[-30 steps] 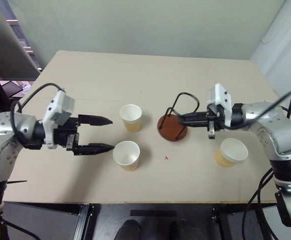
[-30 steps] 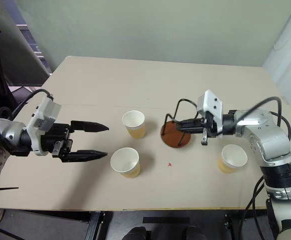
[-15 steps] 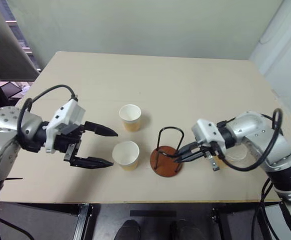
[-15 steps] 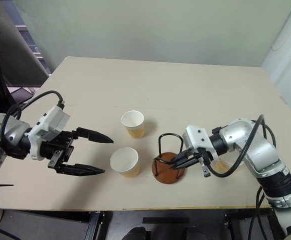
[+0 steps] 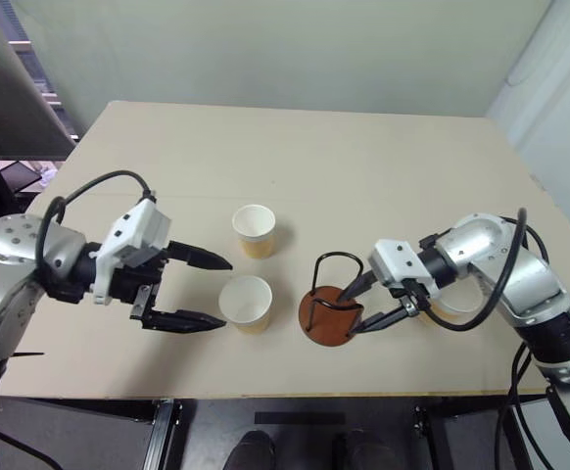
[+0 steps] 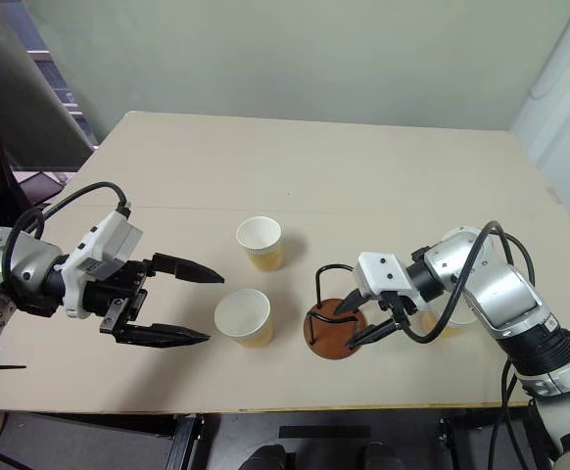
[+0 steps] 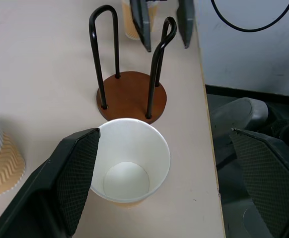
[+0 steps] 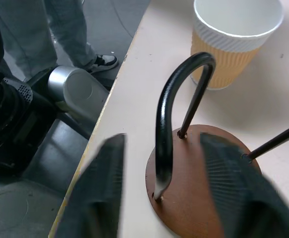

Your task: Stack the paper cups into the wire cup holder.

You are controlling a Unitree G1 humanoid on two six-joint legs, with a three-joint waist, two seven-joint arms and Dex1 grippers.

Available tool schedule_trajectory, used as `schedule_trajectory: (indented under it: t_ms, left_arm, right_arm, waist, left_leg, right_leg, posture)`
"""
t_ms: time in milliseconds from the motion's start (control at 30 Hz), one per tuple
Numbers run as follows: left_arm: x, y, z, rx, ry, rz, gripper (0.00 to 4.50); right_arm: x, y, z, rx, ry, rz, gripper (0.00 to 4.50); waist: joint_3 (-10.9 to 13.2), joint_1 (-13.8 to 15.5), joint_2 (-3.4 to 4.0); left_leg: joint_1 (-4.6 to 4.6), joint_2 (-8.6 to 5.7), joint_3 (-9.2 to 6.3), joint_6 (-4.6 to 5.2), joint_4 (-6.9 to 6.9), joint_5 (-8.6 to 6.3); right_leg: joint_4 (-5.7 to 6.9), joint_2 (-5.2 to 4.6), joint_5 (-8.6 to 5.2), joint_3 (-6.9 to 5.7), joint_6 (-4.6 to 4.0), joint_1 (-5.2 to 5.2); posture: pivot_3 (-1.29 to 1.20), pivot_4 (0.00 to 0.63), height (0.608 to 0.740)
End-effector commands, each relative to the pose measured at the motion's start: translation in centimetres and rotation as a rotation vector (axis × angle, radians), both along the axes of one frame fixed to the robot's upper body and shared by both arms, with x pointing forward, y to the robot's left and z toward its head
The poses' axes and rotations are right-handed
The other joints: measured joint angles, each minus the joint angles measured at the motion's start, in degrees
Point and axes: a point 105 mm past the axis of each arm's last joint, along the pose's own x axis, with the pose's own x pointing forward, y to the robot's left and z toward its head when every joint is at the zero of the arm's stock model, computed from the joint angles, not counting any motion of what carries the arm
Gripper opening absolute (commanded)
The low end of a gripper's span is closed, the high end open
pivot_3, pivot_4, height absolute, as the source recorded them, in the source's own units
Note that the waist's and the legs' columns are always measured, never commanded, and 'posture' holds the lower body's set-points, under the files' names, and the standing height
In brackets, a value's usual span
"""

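Note:
The wire cup holder [image 5: 321,323] stands upright near the table's front edge, its brown base flat on the table. My right gripper [image 5: 354,311] is open, with one finger on each side of a black wire loop [image 8: 164,124] and not clamping it. One paper cup [image 5: 247,302] stands just left of the holder. My left gripper [image 5: 222,294] is open, its fingers [image 7: 75,178] wide apart above the table, short of that cup. A second cup [image 5: 255,230] stands farther back. A third cup [image 6: 440,323] is mostly hidden behind my right arm.
The table's front edge [image 5: 265,396] runs close below the holder and the near cup. Past it, a person's legs and a shoe [image 8: 100,60] show on the floor. The back half of the tabletop [image 5: 295,147] is bare.
My right gripper, shut on the holder's wire, carried it from the middle of the table toward the front edge beside the near cup, set it down and opened. My left gripper stayed open.

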Motion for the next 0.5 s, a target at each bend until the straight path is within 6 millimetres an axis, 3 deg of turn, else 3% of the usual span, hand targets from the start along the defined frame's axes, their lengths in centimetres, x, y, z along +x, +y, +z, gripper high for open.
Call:
schedule_trajectory:
  t_ms: [33, 100, 133, 233, 300, 500]
  left_arm:
    - [-0.1, -0.3, 1.2, 0.002, -0.055, -0.028, 4.5]
    - [0.0, -0.4, 1.4, 0.001, -0.059, -0.031, 4.5]
    - [0.1, -0.4, 1.5, -0.002, -0.066, -0.033, 4.5]
    - [0.3, -0.4, 1.9, -0.015, -0.075, -0.041, 4.5]
    - [0.3, -0.4, 1.8, -0.019, -0.073, -0.041, 4.5]
    - [0.4, -0.4, 1.2, -0.042, -0.059, -0.032, 4.5]
  right_arm:
    - [0.3, -0.5, 1.7, -0.003, -0.083, 0.003, 3.63]
    - [0.3, -1.0, 2.2, -0.009, -0.091, -0.002, 4.35]
    - [0.3, -1.6, 3.5, -0.003, -0.109, -0.017, 4.47]
    - [-0.3, -3.2, 7.1, 0.033, -0.17, -0.064, 4.47]
    - [-0.5, -3.9, 8.5, 0.05, -0.208, -0.117, 4.47]
    - [-0.9, -8.3, 7.0, -0.101, -0.212, -0.33, 4.47]
  waist:
    - [0.0, 0.0, 0.0]
    - [0.0, 0.0, 0.0]
    - [0.0, 0.0, 0.0]
    - [0.0, 0.3, 0.04]
    - [0.0, 0.3, 0.03]
    - [0.0, 0.5, -0.03]
  left_leg:
    - [-0.01, 0.0, 0.0, 0.0, 0.0, 0.0]
    - [-0.02, -0.01, -0.01, 0.0, 0.0, 0.0]
    - [-0.01, -0.01, -0.01, 0.0, 0.0, 0.0]
    - [-0.08, -0.02, 0.02, 0.0, 0.01, 0.0]
    - [-0.09, -0.04, 0.06, 0.0, -0.01, 0.0]
    - [-0.05, -0.01, 0.11, -0.01, -0.14, 0.0]
  right_leg:
    - [0.0, 0.0, 0.0, 0.0, 0.0, 0.0]
    - [-0.01, 0.0, 0.0, 0.0, 0.0, 0.0]
    - [-0.01, -0.01, 0.0, 0.0, 0.0, 0.0]
    - [0.0, -0.01, 0.0, -0.01, 0.0, 0.0]
    - [-0.02, -0.02, 0.0, 0.0, 0.0, 0.0]
    - [-0.09, -0.05, -0.01, 0.01, -0.02, 0.02]
  posture:
    - [0.0, 0.15, 0.74]
    - [0.0, 0.15, 0.74]
    - [0.0, 0.15, 0.74]
    - [0.0, 0.15, 0.74]
    - [0.0, 0.15, 0.74]
    - [0.0, 0.15, 0.74]
